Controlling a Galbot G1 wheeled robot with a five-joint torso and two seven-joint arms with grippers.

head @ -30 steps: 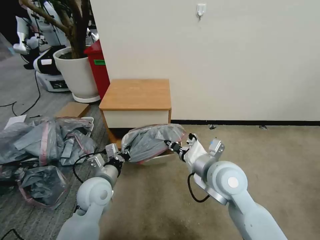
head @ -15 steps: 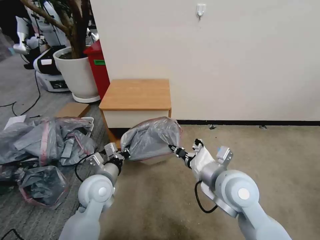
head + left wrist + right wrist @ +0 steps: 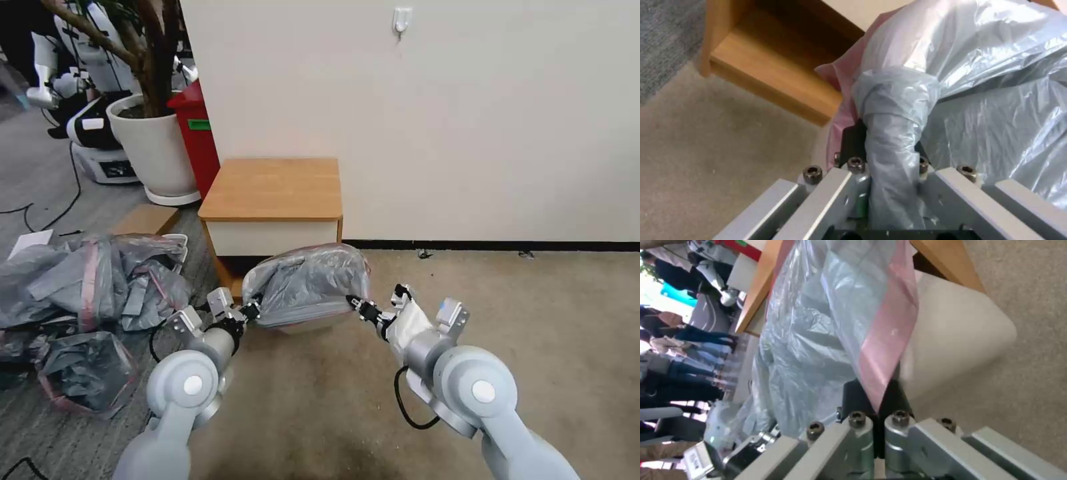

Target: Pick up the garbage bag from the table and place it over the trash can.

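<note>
At the far left of the head view, a heap of crumpled grey-and-pink plastic bags (image 3: 93,280) is lying on the floor, apart from the work. Right of it, in the lower left, the left gripper (image 3: 252,311) is clenching a twisted bunch of the thin translucent grey plastic garbage bag with a pink-red rim band (image 3: 307,283); the left wrist view is showing that bunch of the bag (image 3: 893,140) running straight down between the closed fingers.

The bag is sitting at the frame's centre, just below the cream drawer front of the small light-brown wooden nightstand table (image 3: 273,190), off the tabletop and stretched between the two arms. Compared with half a second ago, it is riding lower and flatter, and the right arm is sitting slightly farther right, so the mouth is being pulled wider. Under its lower edge a strip of the small beige plastic trash can (image 3: 300,325) is showing; that suggests the bag is being drawn down over the rim, though how far it is seated cannot be told.

The bag's long axis is running left to right, gripper to gripper, and its opening is facing up toward the head camera.

At centre right, the right gripper (image 3: 355,306) is pinching the pink band (image 3: 889,350) tightly, just beside the can's pale wall (image 3: 951,350).
</note>
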